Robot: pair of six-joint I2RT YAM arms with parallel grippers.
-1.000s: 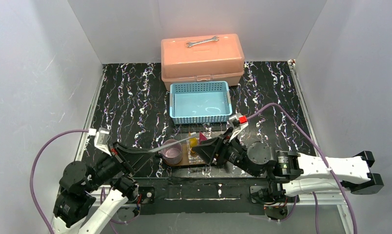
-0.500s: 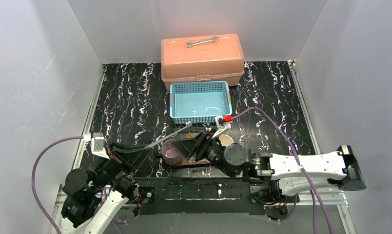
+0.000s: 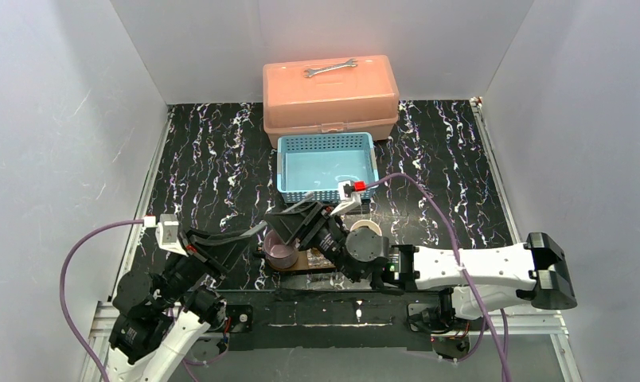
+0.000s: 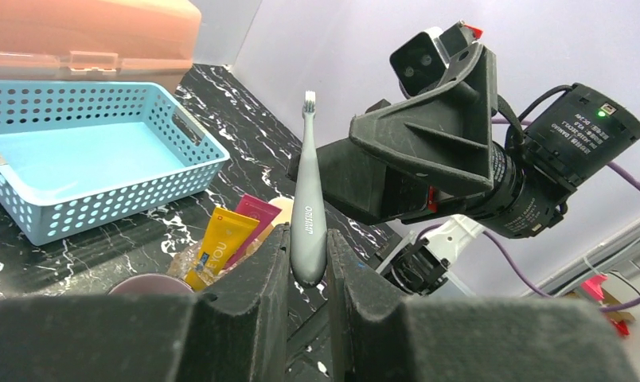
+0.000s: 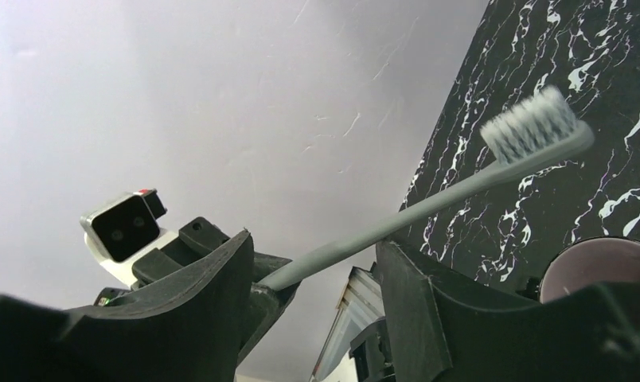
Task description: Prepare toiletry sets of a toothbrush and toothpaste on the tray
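Note:
My left gripper [image 4: 309, 239] is shut on the lower handle of a slim grey toothbrush [image 4: 309, 199], which stands up with its bristles at the far end. My right gripper [image 5: 313, 243] is open, with its jaws close beside the toothbrush shaft [image 5: 428, 207]. In the top view the right gripper [image 3: 289, 223] hangs over the dark-brown tray [image 3: 299, 260] and hides most of it, and the left gripper [image 3: 249, 239] is just to its left. The yellow tube [image 4: 217, 243] and the magenta tube [image 4: 253, 213] lean side by side beyond my left fingers. Both are hidden in the top view.
A purple cup [image 3: 281, 251] stands at the tray's left end. A pale cup [image 3: 366, 229] is by the right wrist. The light-blue basket [image 3: 328, 167] sits behind the tray. The salmon toolbox [image 3: 329, 95] with a steel wrench [image 3: 330, 68] is at the back.
My right gripper has swung left over the tray and is now close beside the toothbrush held by my left gripper. The left arm has shifted slightly and keeps its grip.

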